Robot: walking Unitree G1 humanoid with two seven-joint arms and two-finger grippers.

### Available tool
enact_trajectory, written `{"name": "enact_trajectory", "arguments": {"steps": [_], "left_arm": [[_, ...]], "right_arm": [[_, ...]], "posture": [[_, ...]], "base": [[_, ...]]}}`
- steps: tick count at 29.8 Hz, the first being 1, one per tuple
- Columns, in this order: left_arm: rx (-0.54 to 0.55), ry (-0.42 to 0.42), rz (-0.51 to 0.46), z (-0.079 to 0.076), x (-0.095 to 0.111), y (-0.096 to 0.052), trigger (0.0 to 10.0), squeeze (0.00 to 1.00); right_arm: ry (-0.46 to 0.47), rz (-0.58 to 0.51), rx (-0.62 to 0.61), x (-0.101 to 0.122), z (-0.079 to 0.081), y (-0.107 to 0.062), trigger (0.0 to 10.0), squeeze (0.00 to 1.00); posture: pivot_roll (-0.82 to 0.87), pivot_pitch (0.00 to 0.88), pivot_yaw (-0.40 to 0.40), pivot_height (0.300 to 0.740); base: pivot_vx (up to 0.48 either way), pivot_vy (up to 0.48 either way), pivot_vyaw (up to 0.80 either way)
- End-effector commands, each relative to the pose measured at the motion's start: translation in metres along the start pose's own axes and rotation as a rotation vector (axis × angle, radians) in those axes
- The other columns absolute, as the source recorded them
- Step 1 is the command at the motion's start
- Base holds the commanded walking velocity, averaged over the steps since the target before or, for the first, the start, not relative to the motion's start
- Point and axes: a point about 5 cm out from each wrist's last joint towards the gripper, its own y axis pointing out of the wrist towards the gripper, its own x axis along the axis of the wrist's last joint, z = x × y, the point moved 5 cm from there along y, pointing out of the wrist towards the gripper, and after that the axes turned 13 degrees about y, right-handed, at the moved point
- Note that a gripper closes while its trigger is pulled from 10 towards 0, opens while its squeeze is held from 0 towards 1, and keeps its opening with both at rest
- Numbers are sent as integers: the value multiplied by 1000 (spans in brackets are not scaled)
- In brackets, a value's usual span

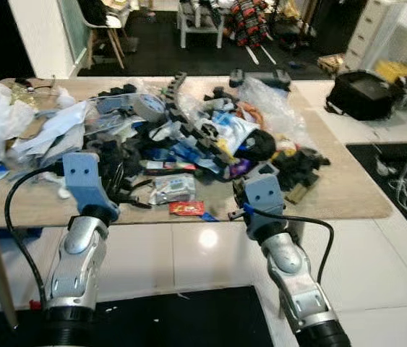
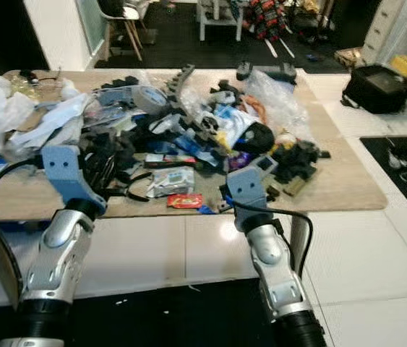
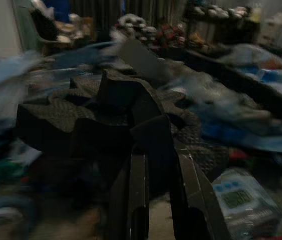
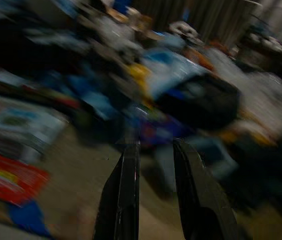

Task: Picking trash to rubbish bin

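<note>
Left eye view: wooden table (image 1: 348, 195) heaped with trash pile (image 1: 189, 137) — black foam pieces, plastic bags, blue wrappers. Red wrapper (image 1: 186, 209) near table's front edge, just beside white packet (image 1: 173, 189). Left gripper (image 3: 153, 165) at table's front edge, fingers narrowly parted, black foam piece (image 3: 80, 120) clamped between them. Right gripper (image 4: 153, 165) low over table's front edge, near red wrapper, fingers slightly apart, empty. Black bag (image 1: 366, 94) on floor beyond table's right end.
</note>
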Motion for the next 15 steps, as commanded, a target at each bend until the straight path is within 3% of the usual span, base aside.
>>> {"name": "enact_trajectory", "arguments": {"steps": [1,15], "left_arm": [[-12,29,-7,-4,2,1,10000,0],[-30,52,-4,-8,1,2,10000,0]], "right_arm": [[-7,7,-28,-4,-5,-3,10000,0],[-3,22,-134,-10,-27,-6,10000,0]], "posture": [[-32,66,0,740],[-32,71,3,740]], "base": [[0,0,-800],[0,0,-800]]}}
